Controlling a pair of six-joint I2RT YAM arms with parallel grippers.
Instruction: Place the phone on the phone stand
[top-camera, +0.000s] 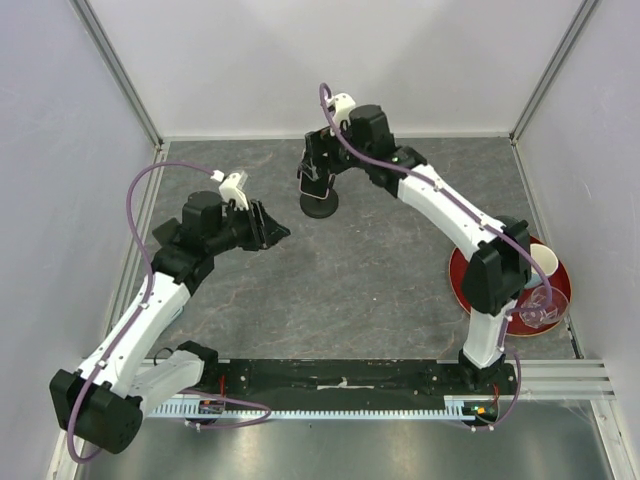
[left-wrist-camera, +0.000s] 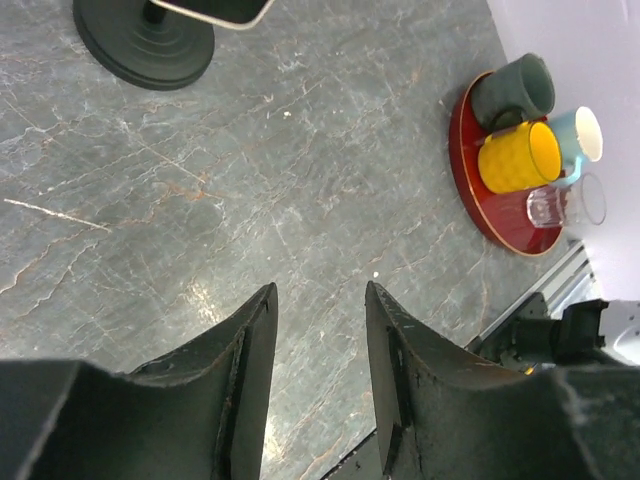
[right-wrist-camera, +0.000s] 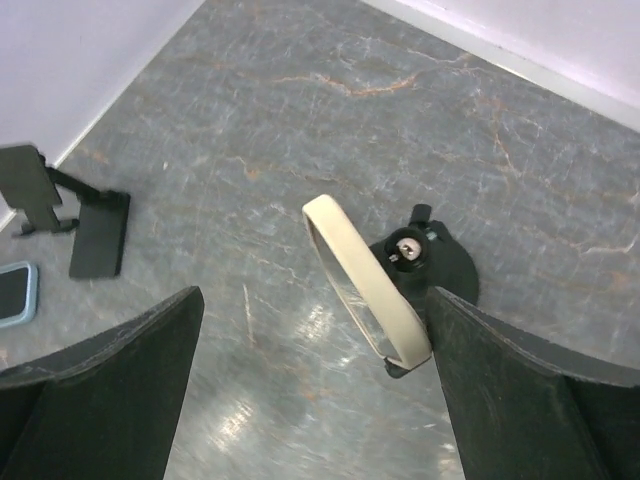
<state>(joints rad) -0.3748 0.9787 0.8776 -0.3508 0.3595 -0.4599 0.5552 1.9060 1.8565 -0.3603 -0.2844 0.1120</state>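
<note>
The right arm is stretched from the lower right of the top view to the upper middle, where the right gripper (top-camera: 318, 186) is held directly above the phone stand (top-camera: 320, 205). Its fingers (right-wrist-camera: 110, 385) are spread wide, and nothing is pinched between them. The left arm is bent from the lower left towards the centre, and the left gripper (top-camera: 268, 226) is hung over the table (top-camera: 380, 280) just left of the stand. Its fingers (left-wrist-camera: 240, 390) are set partly apart, with nothing between them.

The phone (right-wrist-camera: 365, 275) is seen in the middle of the right wrist view, between the spread fingers and touched by the right-hand one. It is seated on the head of the round black stand. It is tilted and shown edge-on, so that mostly its cream case rim is made out.
</note>
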